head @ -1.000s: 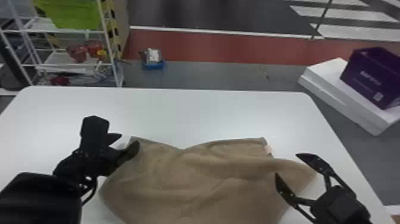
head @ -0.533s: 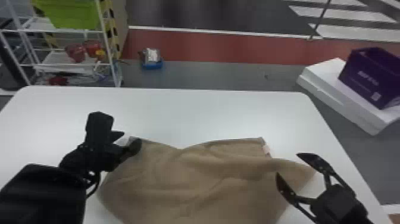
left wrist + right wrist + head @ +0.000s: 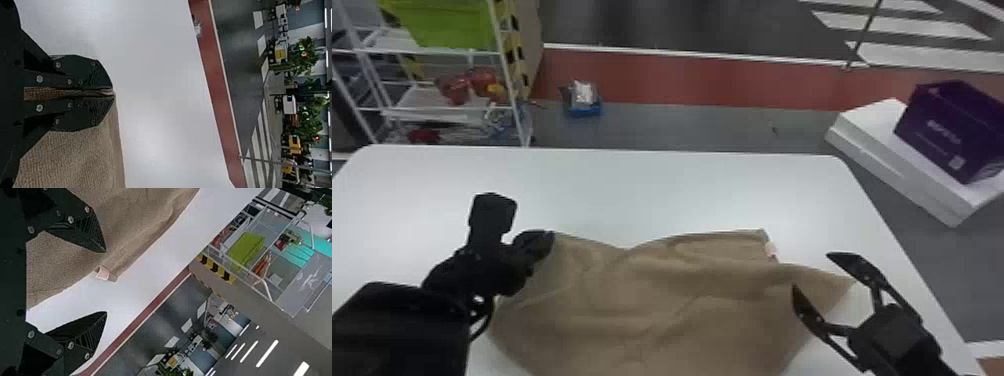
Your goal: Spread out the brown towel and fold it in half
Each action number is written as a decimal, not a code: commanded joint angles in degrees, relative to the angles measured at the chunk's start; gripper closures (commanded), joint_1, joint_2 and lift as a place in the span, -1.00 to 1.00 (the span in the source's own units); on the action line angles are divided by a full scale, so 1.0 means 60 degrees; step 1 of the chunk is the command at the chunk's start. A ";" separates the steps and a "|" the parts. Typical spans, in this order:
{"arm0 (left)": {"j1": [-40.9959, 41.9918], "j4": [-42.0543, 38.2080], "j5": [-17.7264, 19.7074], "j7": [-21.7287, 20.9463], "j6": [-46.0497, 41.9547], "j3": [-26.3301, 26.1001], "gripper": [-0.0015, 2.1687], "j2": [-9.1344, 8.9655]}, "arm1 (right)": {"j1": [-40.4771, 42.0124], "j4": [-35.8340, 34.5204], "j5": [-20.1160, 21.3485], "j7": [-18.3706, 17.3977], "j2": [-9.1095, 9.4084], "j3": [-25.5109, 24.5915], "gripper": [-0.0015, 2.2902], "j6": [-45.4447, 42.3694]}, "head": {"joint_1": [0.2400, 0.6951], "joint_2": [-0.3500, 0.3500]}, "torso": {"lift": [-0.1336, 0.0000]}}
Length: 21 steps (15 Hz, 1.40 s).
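Head view: the brown towel (image 3: 652,310) lies over the near-middle of the white table (image 3: 632,190), creased w/ soft ridges, running off the near edge of view. The left gripper (image 3: 544,237) is at its far left corner, clamped on the cloth. The right gripper (image 3: 811,271) is at the towel's right side, fingers spread wide w/ nothing btwn them, the nearer one over the cloth's edge. A pale tag (image 3: 771,250) sticks out at the far edge, right part. Beyond the table, far left: a white rack (image 3: 439,118) w/ a green bin (image 3: 447,25); a small blue tray (image 3: 584,111) on the floor, just right of it. Far right: a purple box (image 3: 947,130) on white slabs (image 3: 892,165).

Left wrist view: the left gripper (image 3: 113,93) is closed on the towel — a fold of it shows pinched btwn the fingers right to the tips, the rest spreading away beside them. Bare tabletop past the tips.

Right wrist view: the right gripper (image 3: 106,282) is open, tips well apart — towel behind one finger, tabletop by the other, tag near the gap. Rack & green bin show in the background.
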 commanded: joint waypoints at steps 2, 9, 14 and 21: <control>0.0608 -0.1234 0.0143 -0.0101 0.0116 0.0248 0.50 0.0035 | -0.0218 0.0092 -0.0022 -0.0335 0.0000 0.0058 -0.67 -0.0087 | 1.00 -0.38 | -0.84; 0.1077 -0.1893 0.0011 -0.0218 0.0585 0.0351 0.49 0.0020 | -0.3367 0.1600 -0.0081 0.0764 0.0044 0.0922 -0.67 0.3751 | 1.00 -0.37 | -0.84; 0.1121 -0.1893 -0.0047 -0.0189 0.0585 0.0263 0.49 0.0006 | -0.3968 0.1527 -0.1004 0.0559 0.0381 0.0937 -0.67 0.6446 | 1.00 -0.36 | -0.84; 0.1399 -0.1981 -0.0018 -0.0218 0.0380 0.0336 0.49 0.0035 | -0.4730 0.1937 -0.1795 0.0251 0.0469 0.1157 -0.67 0.7091 | 1.00 -0.36 | -0.84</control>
